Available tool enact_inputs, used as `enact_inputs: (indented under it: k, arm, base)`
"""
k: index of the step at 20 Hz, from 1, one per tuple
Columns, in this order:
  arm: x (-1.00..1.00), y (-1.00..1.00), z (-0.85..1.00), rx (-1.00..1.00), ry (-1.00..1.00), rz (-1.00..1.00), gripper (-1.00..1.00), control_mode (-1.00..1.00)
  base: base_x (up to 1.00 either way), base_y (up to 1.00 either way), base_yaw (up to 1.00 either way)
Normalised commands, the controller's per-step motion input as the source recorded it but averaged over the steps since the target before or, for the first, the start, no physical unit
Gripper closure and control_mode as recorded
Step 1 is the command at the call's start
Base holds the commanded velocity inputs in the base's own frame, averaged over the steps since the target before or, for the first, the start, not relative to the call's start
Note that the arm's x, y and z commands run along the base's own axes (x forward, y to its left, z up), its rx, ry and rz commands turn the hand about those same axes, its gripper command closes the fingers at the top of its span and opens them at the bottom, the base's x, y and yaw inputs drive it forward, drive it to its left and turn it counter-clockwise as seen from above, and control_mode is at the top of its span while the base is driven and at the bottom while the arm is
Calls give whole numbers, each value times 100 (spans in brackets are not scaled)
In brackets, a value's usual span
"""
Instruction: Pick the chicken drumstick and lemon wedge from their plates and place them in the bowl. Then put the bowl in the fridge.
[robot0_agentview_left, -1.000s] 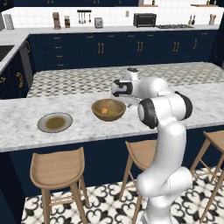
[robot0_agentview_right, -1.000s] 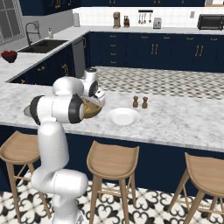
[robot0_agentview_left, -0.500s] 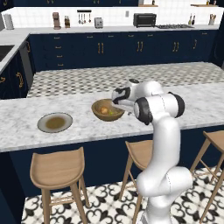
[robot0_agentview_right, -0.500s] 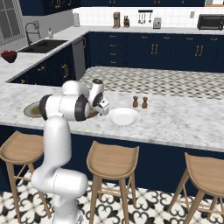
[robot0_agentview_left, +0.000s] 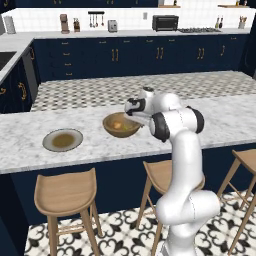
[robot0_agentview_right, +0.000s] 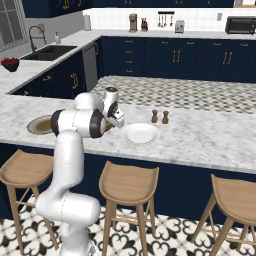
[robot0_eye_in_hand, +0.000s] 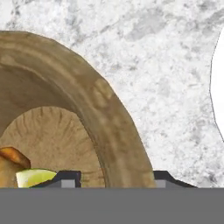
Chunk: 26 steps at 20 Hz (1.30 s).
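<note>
Jaws straddle the right rim of the bowl (robot0_eye_in_hand: 109, 122), 1 fingertip inside, 1 outside; contact cannot be told. Gripper (robot0_eye_in_hand: 111, 177) sits low over the marble counter (robot0_eye_in_hand: 166, 65). Lemon wedge (robot0_eye_in_hand: 35, 177) and chicken drumstick (robot0_eye_in_hand: 9, 164) lie in the bowl. White plate (robot0_agentview_right: 140, 133) just right; grey-olive plate (robot0_agentview_left: 62, 140) left.

Sitting on the marble bench (robot0_agentview_left: 30, 137) are two plates, one grey-olive (robot0_agentview_left: 63, 140) left of the bowl, one white (robot0_agentview_right: 140, 133) right of it. One wooden bowl (robot0_agentview_left: 120, 125) is holding one chicken drumstick (robot0_eye_in_hand: 11, 158) and one lemon wedge (robot0_eye_in_hand: 35, 176). Two shakers (robot0_agentview_right: 160, 116) are standing beyond the white plate.
</note>
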Motion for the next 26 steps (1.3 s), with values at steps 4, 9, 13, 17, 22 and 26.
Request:
enact_inputs:
  k: [4,9,13,17,22,26]
  arm:
    - [-66,0,54,9,-2,-2,100,-100]
    - [-99,-6,98,20,-13,-10,100,-100]
    - [-100,-25,100,21,-3,-19,100,-100]
    - [-100,-32,100,4,0,-18,100,-100]
    - [-100,-25,66,0,0,-11,100,-100]
    - [-100,-17,-1,0,-14,-10,100,-100]
  base:
    - [0,0,0]
    - [0,0,0]
    - [0,0,0]
    - [0,0,0]
    - [0,0,0]
    - [0,0,0]
